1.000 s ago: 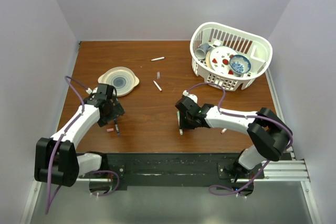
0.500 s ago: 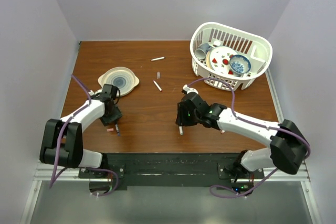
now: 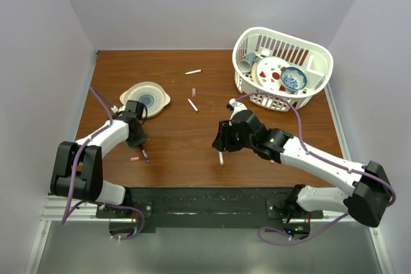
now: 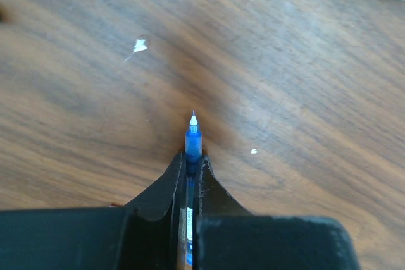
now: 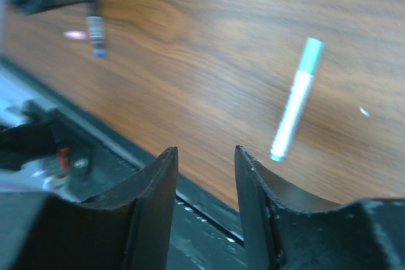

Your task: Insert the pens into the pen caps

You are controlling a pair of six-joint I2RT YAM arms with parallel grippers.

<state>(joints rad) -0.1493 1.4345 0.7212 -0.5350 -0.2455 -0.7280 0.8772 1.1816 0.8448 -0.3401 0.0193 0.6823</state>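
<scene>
- We are seeing the left end effector (image 4: 188, 164) clenching a blue pen (image 4: 192, 140). Its fingers are pressing on the barrel, and the fine tip is poking out past them over the tabletop (image 4: 304, 93). We cannot tell whether the tip is touching the wood.
- In the top view a pink cap (image 3: 135, 158) is lying just beside that pen's lower end, near the front edge.
- The right end effector (image 5: 204, 156) is hanging released, its fingers standing apart with nothing between them.
- A white pen with teal ends (image 5: 293, 109) is lying flat on the wood beside the right fingers, apart from them.
- Farther back, a far white pen (image 3: 192, 72) and a nearer white pen (image 3: 192, 104) are lying apart, with a small pale cap (image 3: 193, 92) between them.
- A plate (image 3: 145, 99) is sitting at the left, and a white basket (image 3: 282, 97) holding dishes is sitting at the far right.
</scene>
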